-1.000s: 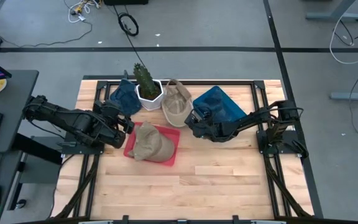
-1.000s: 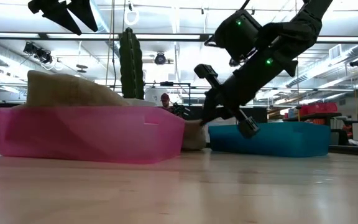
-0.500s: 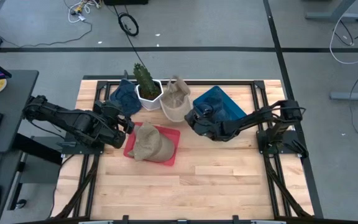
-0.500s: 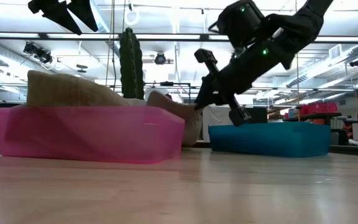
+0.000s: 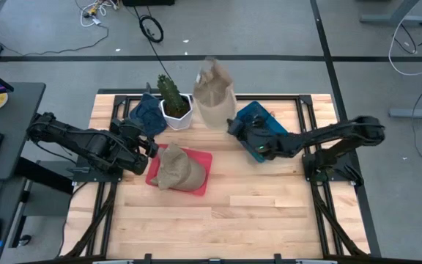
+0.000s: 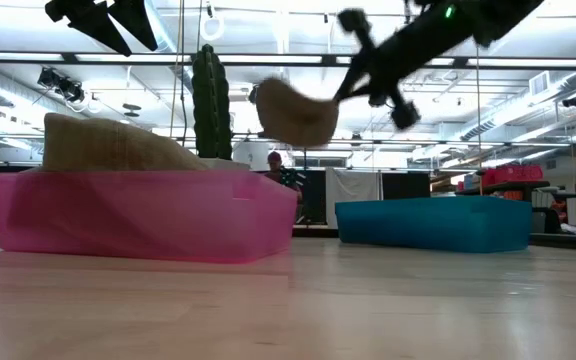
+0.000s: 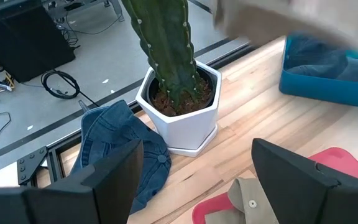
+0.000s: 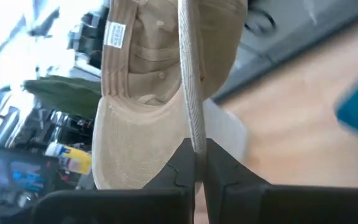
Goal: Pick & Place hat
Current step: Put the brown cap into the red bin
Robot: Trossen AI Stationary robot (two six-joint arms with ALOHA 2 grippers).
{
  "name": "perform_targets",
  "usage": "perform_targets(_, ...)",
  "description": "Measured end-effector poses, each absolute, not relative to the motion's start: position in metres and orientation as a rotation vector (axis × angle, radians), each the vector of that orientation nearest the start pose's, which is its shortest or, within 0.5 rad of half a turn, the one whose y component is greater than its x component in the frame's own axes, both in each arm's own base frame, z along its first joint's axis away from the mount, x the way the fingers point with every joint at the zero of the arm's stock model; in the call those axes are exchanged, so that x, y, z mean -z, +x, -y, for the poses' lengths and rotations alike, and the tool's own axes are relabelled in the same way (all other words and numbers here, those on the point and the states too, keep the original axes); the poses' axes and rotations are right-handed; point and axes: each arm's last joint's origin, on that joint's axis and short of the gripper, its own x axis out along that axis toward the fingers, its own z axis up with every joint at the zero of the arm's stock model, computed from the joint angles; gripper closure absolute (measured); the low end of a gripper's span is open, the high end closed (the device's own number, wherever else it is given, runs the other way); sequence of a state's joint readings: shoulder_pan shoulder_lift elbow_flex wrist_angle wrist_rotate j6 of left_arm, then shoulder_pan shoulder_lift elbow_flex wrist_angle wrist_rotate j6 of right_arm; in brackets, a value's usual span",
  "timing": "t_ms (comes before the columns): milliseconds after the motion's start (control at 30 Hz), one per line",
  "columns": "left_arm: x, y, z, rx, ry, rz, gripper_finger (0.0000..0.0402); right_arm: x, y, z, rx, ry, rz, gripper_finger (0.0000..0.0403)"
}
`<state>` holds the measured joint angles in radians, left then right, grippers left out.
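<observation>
Right claw [image 5: 231, 126] pinched shut on tan hat [image 5: 214, 97], now lifted clear off the surface, ready to carry over.

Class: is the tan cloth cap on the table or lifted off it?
Lifted: the tan cloth cap hangs from the shut right gripper, left of the blue tray.

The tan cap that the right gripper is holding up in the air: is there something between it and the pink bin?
Partly. The right gripper is shut on the tan cap beside the potted cactus. The pink bin lies nearer the front edge and already holds another tan cap. The path itself looks open.
</observation>
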<state>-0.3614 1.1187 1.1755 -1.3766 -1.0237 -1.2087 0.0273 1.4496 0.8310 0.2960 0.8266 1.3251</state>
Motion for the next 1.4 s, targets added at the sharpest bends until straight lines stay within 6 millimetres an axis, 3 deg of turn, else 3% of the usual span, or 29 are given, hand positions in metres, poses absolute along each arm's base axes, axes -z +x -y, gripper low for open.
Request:
perform_targets(267,-0.335,0.164,0.036,-1.016,-0.218,-0.512,0.0099,-0.321,0.268,0.013,0.714,0.55,0.28,0.0397)
perform_targets(533,-0.335,0.165,0.036,-1.015,-0.221,-0.507,0.0099,-0.357,0.238,0.005,0.355,0.132,0.236,0.0397)
perform_targets(733,-0.337,0.166,0.037,-0.998,-0.274,-0.502,0.0099,-0.364,0.229,0.001,0.209,0.037,0.252,0.0397)
perform_targets(867,-0.35,0.167,0.037,-0.988,-0.355,-0.418,0.0099,-0.364,0.229,0.002,0.136,0.068,0.242,0.0396)
perform_targets(1133,-0.397,0.164,0.034,-0.989,-0.461,-0.184,0.0099,-0.359,0.23,0.002,0.029,0.105,0.188,0.0396)
perform_targets(1400,-0.447,0.159,0.032,-0.887,-0.486,-0.093,0.0099,-0.354,0.231,0.002,0.031,0.106,0.139,0.0396)
